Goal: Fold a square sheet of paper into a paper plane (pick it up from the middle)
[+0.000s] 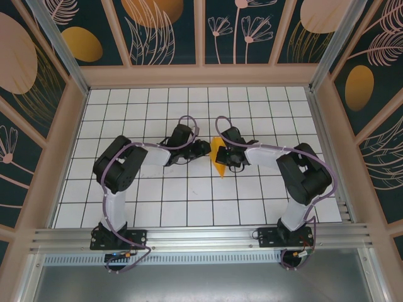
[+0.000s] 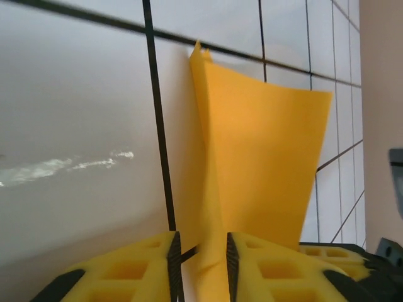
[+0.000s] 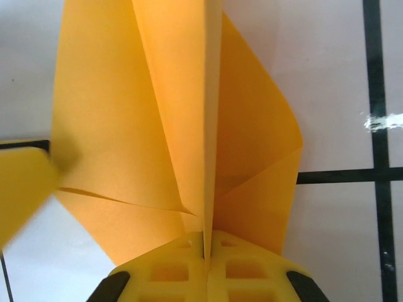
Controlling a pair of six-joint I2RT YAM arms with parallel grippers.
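The orange-yellow paper plane [image 1: 218,153] stands on edge at the middle of the white grid table, creased into a pointed dart. My right gripper [image 3: 206,242] is shut on its central folded ridge, and the wings [image 3: 157,126] spread out to both sides. In the top view the right gripper [image 1: 225,155] meets the paper from the right. My left gripper [image 1: 203,150] comes in from the left. Its jaws [image 2: 200,251] stand apart around a folded edge of the paper [image 2: 264,163], with a gap showing at the left pad. One of its yellow fingers [image 3: 22,182] appears blurred beside the paper.
The white tiled table [image 1: 157,195] is ringed by a wooden frame with decorated wall panels [image 1: 352,88]. Both arm bases sit on the metal rail [image 1: 201,238] at the near edge. Open tiles lie on all sides of the paper.
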